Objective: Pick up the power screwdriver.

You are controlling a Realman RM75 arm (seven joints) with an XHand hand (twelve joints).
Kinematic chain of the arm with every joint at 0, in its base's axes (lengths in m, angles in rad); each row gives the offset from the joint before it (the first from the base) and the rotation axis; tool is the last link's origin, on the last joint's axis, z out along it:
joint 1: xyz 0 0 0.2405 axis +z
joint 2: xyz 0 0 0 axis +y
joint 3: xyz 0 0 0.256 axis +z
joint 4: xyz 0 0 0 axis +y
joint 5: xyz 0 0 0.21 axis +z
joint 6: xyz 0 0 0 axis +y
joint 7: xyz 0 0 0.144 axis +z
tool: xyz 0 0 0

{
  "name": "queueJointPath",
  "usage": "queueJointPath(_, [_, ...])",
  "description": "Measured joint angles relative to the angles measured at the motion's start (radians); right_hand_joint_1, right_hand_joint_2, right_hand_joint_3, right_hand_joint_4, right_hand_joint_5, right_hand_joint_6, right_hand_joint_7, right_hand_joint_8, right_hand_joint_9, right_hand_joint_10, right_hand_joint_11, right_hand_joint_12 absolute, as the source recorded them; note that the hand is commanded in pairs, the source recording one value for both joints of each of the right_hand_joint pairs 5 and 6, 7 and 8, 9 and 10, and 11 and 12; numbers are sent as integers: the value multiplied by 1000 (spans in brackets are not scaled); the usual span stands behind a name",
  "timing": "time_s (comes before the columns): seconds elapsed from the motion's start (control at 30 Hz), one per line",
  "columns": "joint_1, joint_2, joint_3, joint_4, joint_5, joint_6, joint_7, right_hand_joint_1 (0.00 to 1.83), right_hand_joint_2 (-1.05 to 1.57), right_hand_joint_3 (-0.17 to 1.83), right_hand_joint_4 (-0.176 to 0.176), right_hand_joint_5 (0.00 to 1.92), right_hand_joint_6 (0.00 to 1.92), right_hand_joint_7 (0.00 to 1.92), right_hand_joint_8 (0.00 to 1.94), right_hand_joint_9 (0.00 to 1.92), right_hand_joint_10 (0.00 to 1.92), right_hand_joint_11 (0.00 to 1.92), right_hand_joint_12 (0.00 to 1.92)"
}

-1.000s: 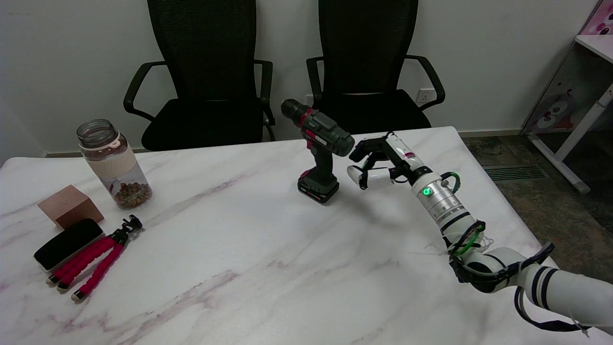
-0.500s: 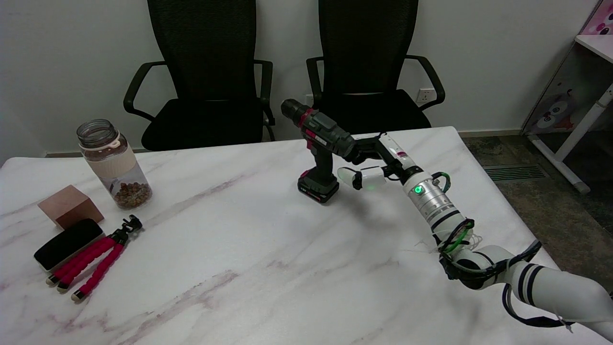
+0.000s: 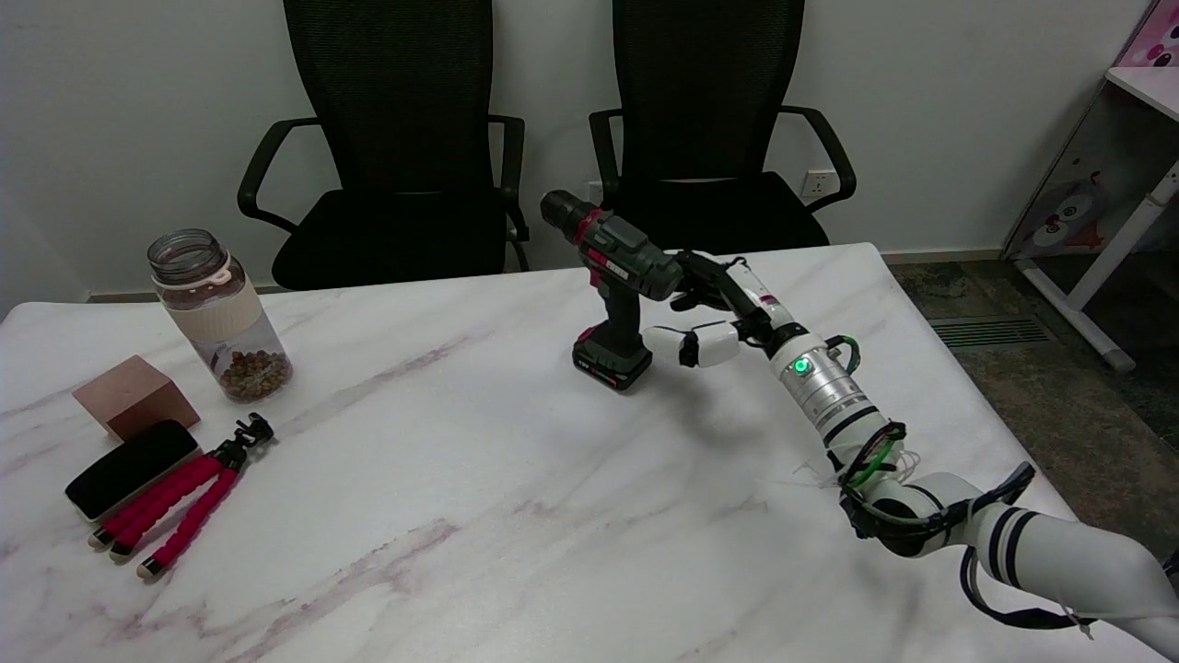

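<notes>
The dark green and black power screwdriver (image 3: 615, 281) stands upright on the white marble table (image 3: 461, 479); the right hand (image 3: 714, 308), fingers spread and holding nothing, reaches its right side

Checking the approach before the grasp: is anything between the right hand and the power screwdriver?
Nothing visible. The right hand is right beside the power screwdriver, open around its handle side; the jar stands far off.

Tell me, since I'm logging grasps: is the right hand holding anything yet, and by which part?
Nothing yet. The right hand is open beside the power screwdriver, fingers spread near its handle and rear.
</notes>
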Motion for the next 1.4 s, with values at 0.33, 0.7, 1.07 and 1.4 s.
queueJointPath(0.33, [0, -11, -5, 9, 0, 8, 68, 858, 72, 972, -79, 242, 242, 242, 242, 421, 421, 570, 570])
queueJointPath(0.7, [4, -46, -9, 35, 1, 9, 137, 842, 47, 919, -57, 217, 217, 217, 217, 411, 411, 530, 530])
queueJointPath(1.07, [14, -90, -10, 68, 2, 2, 200, 823, 1, 949, -26, 199, 199, 199, 199, 395, 395, 494, 494])
queueJointPath(1.4, [30, -141, -11, 110, 2, -18, 255, 817, -31, 958, -10, 190, 190, 190, 190, 381, 381, 468, 468])
